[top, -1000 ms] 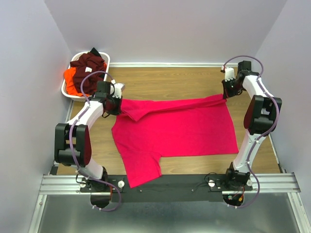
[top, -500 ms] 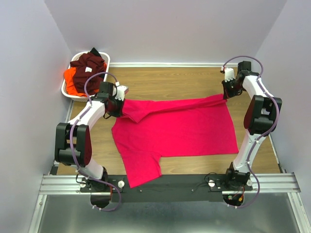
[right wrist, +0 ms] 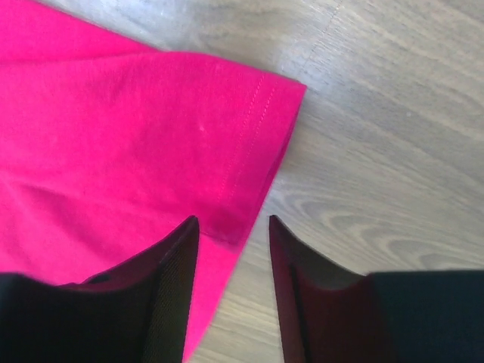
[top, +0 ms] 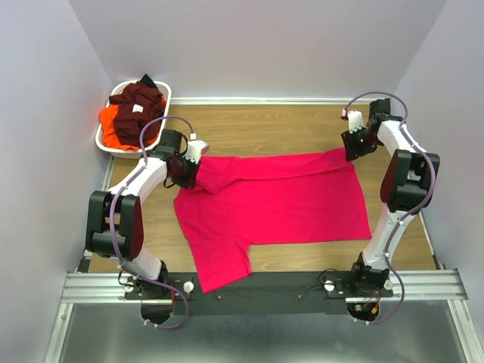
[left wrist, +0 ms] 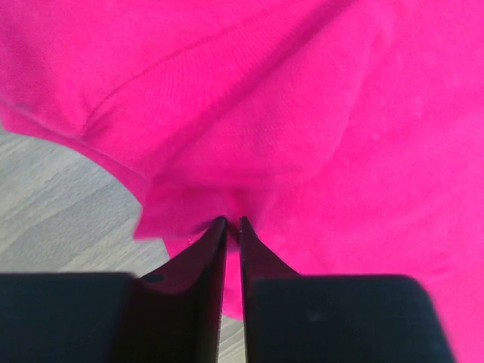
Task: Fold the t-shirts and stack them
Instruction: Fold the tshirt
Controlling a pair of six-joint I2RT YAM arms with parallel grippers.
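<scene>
A bright pinkish-red t-shirt [top: 272, 200] lies spread across the wooden table, its top left part folded over. At that fold my left gripper [top: 193, 162] has its jaws almost together. In the left wrist view, a bunch of the cloth [left wrist: 302, 113] sits loose at the tips of the left gripper [left wrist: 233, 221]. My right gripper [top: 352, 146] hangs over the shirt's top right corner. In the right wrist view the right gripper [right wrist: 233, 219] is open, and the stitched corner [right wrist: 249, 151] lies flat on the wood just beyond the jaws. Dark maroon [top: 140, 98] and orange [top: 112, 127] t-shirts are piled in the basket.
The white oval basket [top: 165, 96] stands at the back left corner against the wall. Bare wooden table [top: 265, 125] shows behind the shirt and along both sides. Walls close in on the left, right and back. The metal rail [top: 265, 286] with the arm bases runs along the near edge.
The right gripper has opened and let go of the shirt's corner, which now lies on the table. The left gripper has moved right, carrying the fold further over the shirt, and its jaws have parted slightly.
</scene>
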